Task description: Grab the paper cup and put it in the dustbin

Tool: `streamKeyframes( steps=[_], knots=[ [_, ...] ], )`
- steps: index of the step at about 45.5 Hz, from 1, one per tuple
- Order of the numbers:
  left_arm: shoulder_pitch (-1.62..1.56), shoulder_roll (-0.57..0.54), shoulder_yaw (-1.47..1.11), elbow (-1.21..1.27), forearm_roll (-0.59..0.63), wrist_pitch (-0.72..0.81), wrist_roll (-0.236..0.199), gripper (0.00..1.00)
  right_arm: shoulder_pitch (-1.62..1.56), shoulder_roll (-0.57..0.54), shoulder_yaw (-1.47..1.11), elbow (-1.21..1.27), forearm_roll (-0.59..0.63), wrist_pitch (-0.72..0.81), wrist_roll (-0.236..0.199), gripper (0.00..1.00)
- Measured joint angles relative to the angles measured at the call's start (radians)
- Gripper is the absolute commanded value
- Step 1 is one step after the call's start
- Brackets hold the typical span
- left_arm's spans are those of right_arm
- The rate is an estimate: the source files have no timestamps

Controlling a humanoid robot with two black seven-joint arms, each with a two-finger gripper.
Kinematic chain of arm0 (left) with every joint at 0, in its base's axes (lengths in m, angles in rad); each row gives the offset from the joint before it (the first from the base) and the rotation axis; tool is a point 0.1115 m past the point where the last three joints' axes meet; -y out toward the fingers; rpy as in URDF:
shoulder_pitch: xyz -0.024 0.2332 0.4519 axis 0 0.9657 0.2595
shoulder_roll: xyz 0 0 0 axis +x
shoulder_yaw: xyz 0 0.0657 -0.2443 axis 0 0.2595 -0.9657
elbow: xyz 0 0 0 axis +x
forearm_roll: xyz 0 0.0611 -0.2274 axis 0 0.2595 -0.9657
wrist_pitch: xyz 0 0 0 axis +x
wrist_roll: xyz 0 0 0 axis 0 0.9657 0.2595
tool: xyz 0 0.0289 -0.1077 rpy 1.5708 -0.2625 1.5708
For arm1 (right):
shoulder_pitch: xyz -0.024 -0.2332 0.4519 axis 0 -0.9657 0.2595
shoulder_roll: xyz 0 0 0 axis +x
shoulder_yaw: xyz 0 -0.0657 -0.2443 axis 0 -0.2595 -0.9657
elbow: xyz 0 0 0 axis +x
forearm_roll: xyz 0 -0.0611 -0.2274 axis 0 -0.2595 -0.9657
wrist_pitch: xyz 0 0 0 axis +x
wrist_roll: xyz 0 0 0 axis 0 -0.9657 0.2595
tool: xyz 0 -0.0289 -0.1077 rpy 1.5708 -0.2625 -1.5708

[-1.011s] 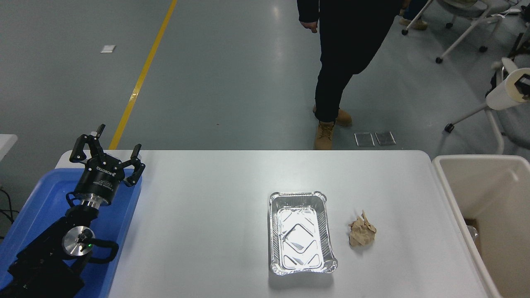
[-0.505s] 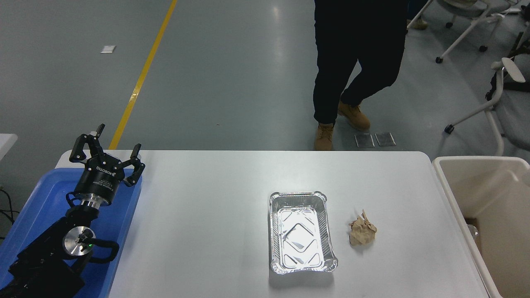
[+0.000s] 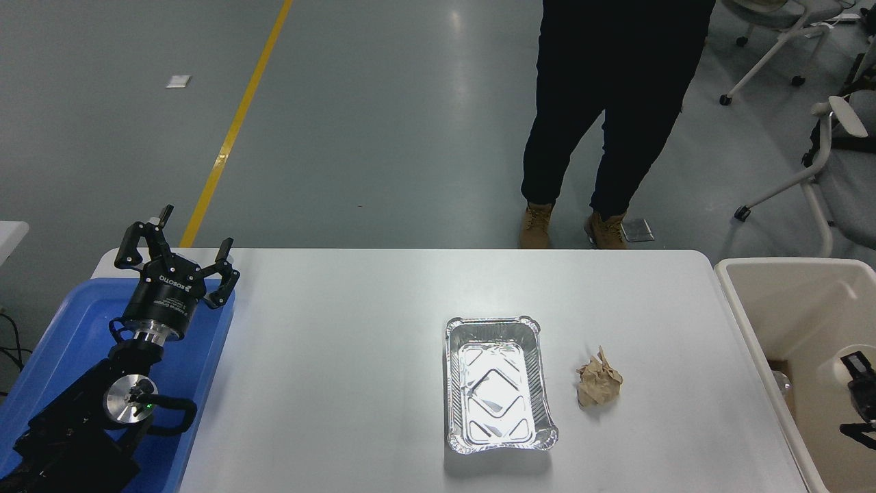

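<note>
Right tool point(image 3: 864, 394) is just poking in at the frame's right edge, and it sits inside the outline of the dustbin point(image 3: 766, 287), above the bin's open mouth. A pale rounded shape sits against its black fingers; probably the paper cup point(image 3: 843, 363), rim facing up, but it's half cropped and low contrast against the cream bin wall, so not certain. If that's the cup, the tool is pinching it; I can't actually see the finger gap, so I can't tell how the tool stands.

Key relation: cup is already over the bin interior, not over the bench point(image 3: 342, 383). The drop path is straight down from the tool into the bin, no sideways travel needed. The right arm is the one at the bin; the left tool point(image 3: 176, 255) is parked on the opposite side, well away from the bin, over the blue tray point(image 3: 75, 322), fingers spread and holding nothing.

Foil tray point(image 3: 498, 385) and crumpled brown paper point(image 3: 598, 385) lie on the bench to the left of the bin, clear of it.

Change vs half a second ago: the right tool and pale shape weren't in view over the bin, now they are. The person point(image 3: 609, 103) beyond the bin's far-left corner has shifted stance. Bench items unmoved, left tool unmoved.
</note>
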Motion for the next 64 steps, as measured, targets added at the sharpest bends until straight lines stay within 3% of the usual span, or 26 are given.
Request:
streamKeyframes(
  steps=[3, 7, 10, 26, 43, 52, 64],
  knots=[
    [0.0, 0.0, 0.0, 0.0, 0.0, 0.0, 0.0, 0.98, -0.003, 0.003, 0.001, 0.0, 0.001, -0.001, 0.0, 0.43],
    [0.0, 0.0, 0.0, 0.0, 0.0, 0.0, 0.0, 0.98, -0.005, 0.007, 0.001, 0.0, 0.001, -0.007, 0.0, 0.72],
    [0.0, 0.0, 0.0, 0.0, 0.0, 0.0, 0.0, 0.98, -0.005, 0.008, 0.0, 0.0, 0.002, -0.014, 0.0, 1.0],
    [0.0, 0.0, 0.0, 0.0, 0.0, 0.0, 0.0, 0.98, 0.037, -0.018, -0.038, 0.062, 0.003, -0.031, -0.001, 1.0],
    [0.0, 0.0, 0.0, 0.0, 0.0, 0.0, 0.0, 0.98, 0.468, -0.189, -0.398, 0.489, 0.001, 0.005, 0.0, 1.0],
    [0.0, 0.0, 0.0, 0.0, 0.0, 0.0, 0.0, 0.98, 0.746, -0.189, -0.551, 0.629, -0.009, 0.139, 0.0, 1.0],
    [0.0, 0.0, 0.0, 0.0, 0.0, 0.0, 0.001, 0.98, 1.049, -0.099, -0.627, 0.737, -0.014, 0.389, 0.0, 1.0]
  ],
)
